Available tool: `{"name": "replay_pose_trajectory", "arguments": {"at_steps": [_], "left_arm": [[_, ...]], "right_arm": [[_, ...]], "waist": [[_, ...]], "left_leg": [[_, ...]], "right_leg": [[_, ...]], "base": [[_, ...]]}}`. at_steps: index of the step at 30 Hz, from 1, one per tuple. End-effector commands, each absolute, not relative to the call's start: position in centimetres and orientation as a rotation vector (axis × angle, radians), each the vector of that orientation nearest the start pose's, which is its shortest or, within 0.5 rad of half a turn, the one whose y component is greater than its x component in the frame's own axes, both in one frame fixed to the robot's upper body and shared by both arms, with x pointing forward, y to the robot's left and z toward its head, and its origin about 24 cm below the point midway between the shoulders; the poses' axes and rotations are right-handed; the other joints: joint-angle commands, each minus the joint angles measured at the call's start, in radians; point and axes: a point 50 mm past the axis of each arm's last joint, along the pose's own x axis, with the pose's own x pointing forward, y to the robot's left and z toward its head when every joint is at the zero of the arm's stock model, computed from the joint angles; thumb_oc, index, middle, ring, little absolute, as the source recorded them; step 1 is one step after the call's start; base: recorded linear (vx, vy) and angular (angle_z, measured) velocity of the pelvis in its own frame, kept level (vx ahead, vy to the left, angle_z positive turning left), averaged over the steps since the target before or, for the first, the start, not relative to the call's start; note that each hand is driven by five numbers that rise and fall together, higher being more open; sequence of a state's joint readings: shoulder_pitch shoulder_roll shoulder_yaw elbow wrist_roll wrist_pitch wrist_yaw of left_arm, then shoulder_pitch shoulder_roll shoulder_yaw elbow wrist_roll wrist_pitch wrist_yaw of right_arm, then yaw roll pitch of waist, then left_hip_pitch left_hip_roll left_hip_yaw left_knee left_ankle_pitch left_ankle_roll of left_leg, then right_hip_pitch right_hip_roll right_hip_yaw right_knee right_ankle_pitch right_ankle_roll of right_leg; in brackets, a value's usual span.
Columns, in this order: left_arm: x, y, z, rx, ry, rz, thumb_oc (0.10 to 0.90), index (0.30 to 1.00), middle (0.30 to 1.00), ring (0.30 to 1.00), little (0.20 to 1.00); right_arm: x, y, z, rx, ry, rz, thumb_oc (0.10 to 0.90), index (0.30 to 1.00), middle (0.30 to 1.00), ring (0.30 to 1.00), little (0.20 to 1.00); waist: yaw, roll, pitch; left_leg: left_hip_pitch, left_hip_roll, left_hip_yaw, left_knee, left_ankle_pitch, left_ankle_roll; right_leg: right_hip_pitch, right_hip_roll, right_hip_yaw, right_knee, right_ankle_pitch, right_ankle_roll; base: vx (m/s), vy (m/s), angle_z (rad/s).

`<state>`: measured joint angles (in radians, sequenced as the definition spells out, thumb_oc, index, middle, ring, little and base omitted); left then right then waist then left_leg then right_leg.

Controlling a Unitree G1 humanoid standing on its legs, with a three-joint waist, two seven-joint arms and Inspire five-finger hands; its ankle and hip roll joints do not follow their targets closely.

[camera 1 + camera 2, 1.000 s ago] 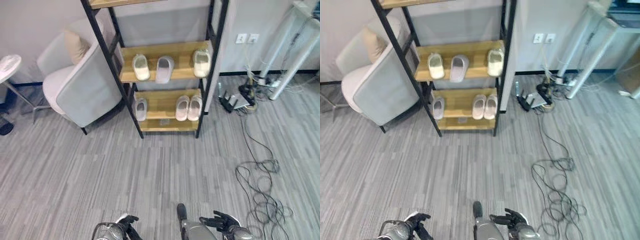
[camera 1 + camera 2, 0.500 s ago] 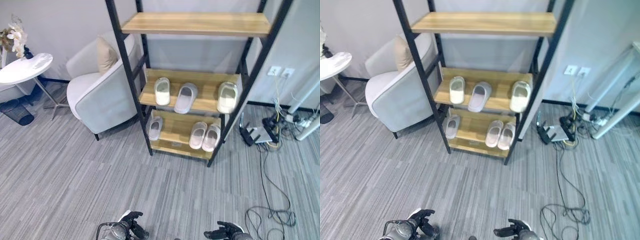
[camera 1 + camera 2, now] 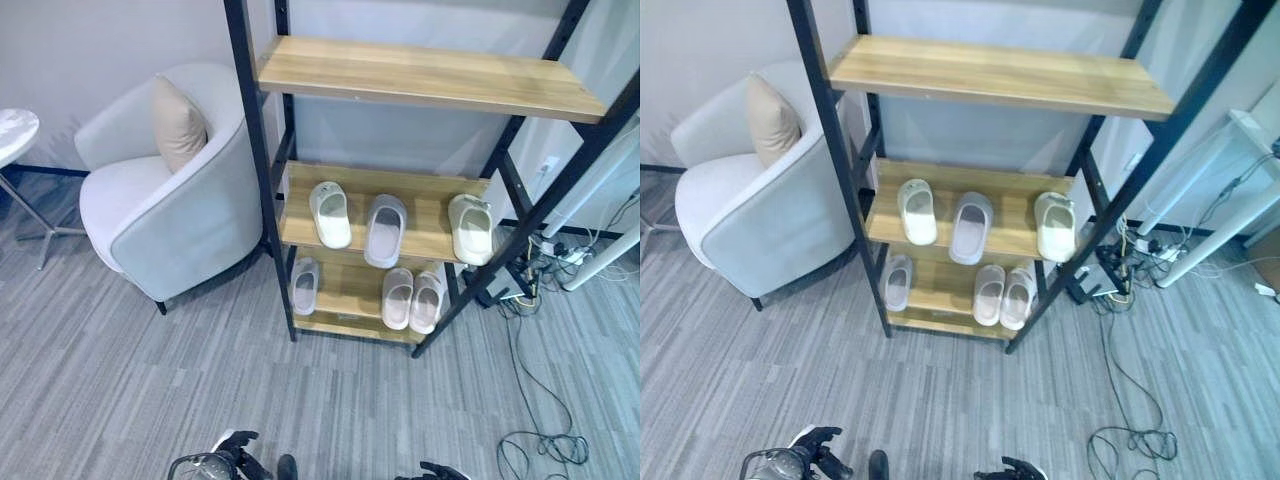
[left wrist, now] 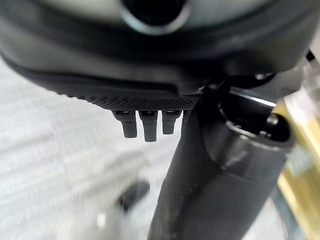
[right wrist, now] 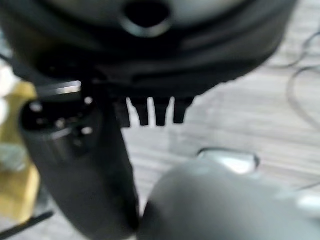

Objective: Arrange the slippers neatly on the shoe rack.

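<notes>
Slippers (image 3: 385,230) on rack (image 3: 420,78); chair (image 3: 170,200) beside.

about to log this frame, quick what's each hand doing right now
Left hand: low at the head views' bottom edge, holding nothing; open.
Right hand: low at the same edge, holding nothing; open.

Shoe rack (image 3: 830,150), black frame, wooden shelves | middle shelf: three slippers, white (image 3: 917,211), grey (image 3: 970,227), white (image 3: 1054,226) | bottom shelf: single slipper (image 3: 897,282) at left, pair (image 3: 1002,296) touching at right | armchair (image 3: 750,215) with cushion (image 3: 771,120) beside rack | left hand (image 3: 812,442) and right hand (image 3: 1015,469) low over grey floor (image 3: 940,400) | loose cables (image 3: 1130,420) at right
</notes>
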<state>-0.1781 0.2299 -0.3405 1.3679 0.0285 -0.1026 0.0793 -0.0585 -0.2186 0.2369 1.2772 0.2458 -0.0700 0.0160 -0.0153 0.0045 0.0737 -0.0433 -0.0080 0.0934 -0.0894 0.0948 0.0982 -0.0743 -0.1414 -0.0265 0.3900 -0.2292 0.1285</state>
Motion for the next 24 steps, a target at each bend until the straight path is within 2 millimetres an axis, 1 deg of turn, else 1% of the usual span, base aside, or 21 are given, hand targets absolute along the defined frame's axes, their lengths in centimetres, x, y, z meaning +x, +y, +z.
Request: {"name": "replay_pose_trajectory", "arguments": {"at_steps": [1,2,4,5,6,7,9,10,12,13,14,15,16,17,18,19,20,21,22,23,24], "left_arm": [[15.1,23.3,-14.4,0.518,1.031,-0.047,0.8,0.9,0.9,0.9,0.9],[15.2,23.0,-14.4,0.523,1.024,-0.059,0.8,0.9,0.9,0.9,0.9],[15.4,22.5,-14.5,0.527,1.018,-0.079,0.8,0.9,0.9,0.9,0.9],[15.3,22.3,-14.5,0.525,1.022,-0.084,0.8,0.9,0.9,0.9,0.9],[14.8,21.9,-14.8,0.524,1.039,-0.099,0.8,0.9,0.9,0.9,0.9],[14.5,21.7,-15.0,0.528,1.051,-0.114,0.8,0.9,0.9,0.9,0.9],[13.4,21.3,-15.5,0.549,1.08,-0.162,0.8,0.9,0.9,0.9,0.9],[13.4,21.3,-15.5,0.549,1.08,-0.162,0.8,0.9,0.9,0.9,0.9],[12.7,21.1,-15.7,0.562,1.099,-0.185,0.8,0.9,0.9,0.9,0.9],[11.6,21.1,-16.1,0.568,1.134,-0.196,0.8,0.9,0.9,0.9,0.9],[11.6,21.1,-16.1,0.568,1.134,-0.196,0.8,0.9,0.9,0.9,0.9],[11.0,21.4,-16.2,0.552,1.158,-0.185,0.8,0.9,0.9,0.9,0.9],[11.3,21.4,-16.1,0.53,1.142,-0.166,0.8,0.9,0.9,0.9,0.9],[11.0,21.8,-16.1,0.536,1.142,-0.163,0.8,0.9,0.9,0.9,0.9],[12.1,21.3,-15.8,0.544,1.094,-0.172,0.8,0.9,0.9,0.9,0.9],[12.1,21.3,-15.8,0.544,1.094,-0.172,0.8,0.9,0.9,0.9,0.9],[12.6,21.3,-15.6,0.54,1.078,-0.167,0.8,0.9,0.9,0.9,0.9],[12.7,20.9,-15.6,0.547,1.039,-0.179,0.8,0.9,0.9,0.9,0.9],[12.7,20.8,-15.6,0.547,1.039,-0.179,0.8,0.9,0.9,0.9,0.9],[12.3,20.3,-15.8,0.547,1.046,-0.193,0.8,0.9,0.9,0.9,0.9],[12.3,20.2,-15.8,0.547,1.046,-0.193,0.8,0.9,0.9,0.9,0.9]], "right_arm": [[13.0,-23.0,-15.1,-0.137,1.064,-0.106,0.8,0.9,0.9,0.9,0.9],[13.1,-23.1,-15.0,-0.134,1.061,-0.112,0.8,0.9,0.9,0.9,0.9],[13.1,-23.2,-14.9,-0.136,1.057,-0.121,0.8,0.9,0.9,0.9,0.9],[13.1,-23.3,-14.9,-0.14,1.056,-0.124,0.8,0.9,0.9,0.9,0.9],[13.3,-23.5,-14.8,-0.15,1.048,-0.134,0.8,0.9,0.9,0.9,0.9],[13.3,-23.6,-14.8,-0.156,1.044,-0.141,0.8,0.9,0.9,0.9,0.9],[13.1,-24.0,-14.7,-0.163,1.04,-0.16,0.8,0.9,0.9,0.9,0.9],[13.1,-24.0,-14.7,-0.163,1.041,-0.16,0.8,0.9,0.9,0.9,0.9],[13.0,-24.5,-14.6,-0.173,1.033,-0.175,0.8,0.9,0.9,0.9,0.9],[13.0,-25.2,-14.4,-0.194,1.026,-0.192,0.8,0.9,0.9,0.9,0.9],[13.0,-25.2,-14.4,-0.194,1.026,-0.192,0.8,0.9,0.9,0.9,0.9],[15.0,-26.4,-13.1,-0.214,0.954,-0.213,0.8,0.9,0.9,0.9,0.9],[12.4,-27.2,-13.5,-0.211,0.98,-0.223,0.8,0.9,0.9,0.9,0.9],[13.4,-28.1,-12.8,-0.235,0.939,-0.23,0.8,0.9,0.9,0.9,0.9],[10.9,-28.5,-13.6,-0.084,1.002,-0.276,0.8,0.9,0.9,0.9,0.9],[10.9,-28.5,-13.6,-0.083,1.002,-0.276,0.8,0.9,0.9,0.9,0.9],[11.4,-28.8,-13.1,-0.189,0.969,-0.259,0.8,0.9,0.9,0.9,0.9],[13.7,-31.1,-10.7,-0.413,0.831,-0.242,0.8,0.9,0.9,0.9,0.9],[13.7,-31.1,-10.7,-0.414,0.83,-0.242,0.8,0.9,0.9,0.9,0.9],[14.0,-31.4,-10.7,-0.408,0.839,-0.286,0.8,0.9,0.9,0.9,0.9],[14.0,-31.4,-10.7,-0.409,0.838,-0.287,0.8,0.9,0.9,0.9,0.9]], "waist": [[-0.016,-0.016,0.01],[-0.029,-0.014,0.015],[-0.044,-0.012,0.025],[-0.048,-0.01,0.029],[-0.054,-0.007,0.03],[-0.058,-0.007,0.027],[-0.06,-0.014,0.012],[-0.061,-0.013,0.014],[-0.059,-0.018,0.005],[-0.057,-0.014,-0.015],[-0.057,-0.014,-0.015],[-0.053,-0.014,-0.026],[-0.061,-0.017,-0.018],[-0.056,-0.022,-0.009],[-0.054,-0.035,0.036],[-0.055,-0.037,0.032],[-0.057,-0.043,0.042],[-0.048,-0.039,0.053],[-0.047,-0.039,0.054],[-0.039,-0.038,0.048],[-0.036,-0.038,0.051]], "left_leg": [[0.008,0.01,-0.017,0.086,-0.107,-0.097],[0.031,0.002,-0.024,0.074,-0.116,-0.097],[0.064,-0.007,-0.033,0.063,-0.132,-0.098],[0.076,-0.007,-0.035,0.062,-0.142,-0.099],[0.098,-0.007,-0.029,0.062,-0.157,-0.103],[0.111,-0.009,-0.032,0.062,-0.165,-0.104],[0.133,-0.016,-0.038,0.068,-0.189,-0.104],[0.135,-0.016,-0.038,0.069,-0.19,-0.104],[0.144,-0.014,-0.037,0.073,-0.2,-0.108],[0.166,0.001,-0.034,0.078,-0.212,-0.123],[0.166,0.001,-0.034,0.078,-0.212,-0.123],[0.161,0.019,-0.033,0.141,-0.226,-0.144],[0.146,0.028,-0.026,0.205,-0.205,-0.165],[0.112,0.042,-0.02,0.309,-0.176,-0.191],[0.012,0.068,-0.022,0.534,-0.111,-0.217],[0.007,0.066,-0.023,0.532,-0.107,-0.217],[-0.015,0.073,-0.013,0.564,-0.099,-0.21],[-0.048,0.076,0.0,0.517,-0.115,-0.184],[-0.046,0.075,0.002,0.516,-0.116,-0.183],[-0.053,0.073,-0.007,0.443,-0.141,-0.172],[-0.046,0.072,-0.004,0.439,-0.142,-0.171]], "right_leg": [[-0.02,0.055,0.001,-0.23,0.216,0.009],[-0.046,0.065,0.005,-0.277,0.225,0.009],[-0.078,0.064,-0.003,-0.349,0.259,0.018],[-0.089,0.06,-0.024,-0.374,0.275,0.023],[-0.115,0.058,-0.077,-0.403,0.294,0.03],[-0.113,0.063,-0.087,-0.407,0.296,0.03],[-0.086,0.066,-0.083,-0.418,0.301,0.023],[-0.083,0.066,-0.084,-0.419,0.301,0.023],[-0.06,0.066,-0.083,-0.424,0.302,0.016],[-0.022,0.073,-0.082,-0.428,0.298,0.005],[-0.021,0.073,-0.082,-0.428,0.298,0.005],[0.013,0.083,-0.08,-0.424,0.275,-0.012],[0.029,0.09,-0.079,-0.42,0.262,-0.02],[0.047,0.091,-0.077,-0.417,0.252,-0.033],[0.071,0.093,-0.068,-0.404,0.233,-0.057],[0.067,0.09,-0.07,-0.404,0.234,-0.057],[0.076,0.091,-0.059,-0.403,0.229,-0.064],[0.093,0.095,-0.039,-0.4,0.217,-0.063],[0.094,0.095,-0.037,-0.4,0.216,-0.062],[0.097,0.093,-0.03,-0.404,0.214,-0.056],[0.101,0.092,-0.027,-0.405,0.213,-0.055]], "base": [[0.24,0.024,0.13],[0.23,-0.001,0.18],[0.22,-0.036,0.31],[0.26,-0.103,0.26],[0.25,-0.123,0.13],[0.24,-0.134,0.0],[0.17,-0.106,0.07],[0.14,-0.112,0.05],[0.13,-0.117,0.01],[0.13,-0.108,0.11],[0.23,-0.239,0.15],[0.12,-0.213,0.11],[0.13,-0.295,0.11],[-0.01,-0.285,0.17],[-0.03,-0.203,0.13],[-0.03,-0.16,0.09],[0.1,-0.027,-0.08],[0.1,-0.024,-0.21],[0.16,0.047,-0.38],[0.08,0.039,-0.46],[0.21,0.088,-0.47]]}}
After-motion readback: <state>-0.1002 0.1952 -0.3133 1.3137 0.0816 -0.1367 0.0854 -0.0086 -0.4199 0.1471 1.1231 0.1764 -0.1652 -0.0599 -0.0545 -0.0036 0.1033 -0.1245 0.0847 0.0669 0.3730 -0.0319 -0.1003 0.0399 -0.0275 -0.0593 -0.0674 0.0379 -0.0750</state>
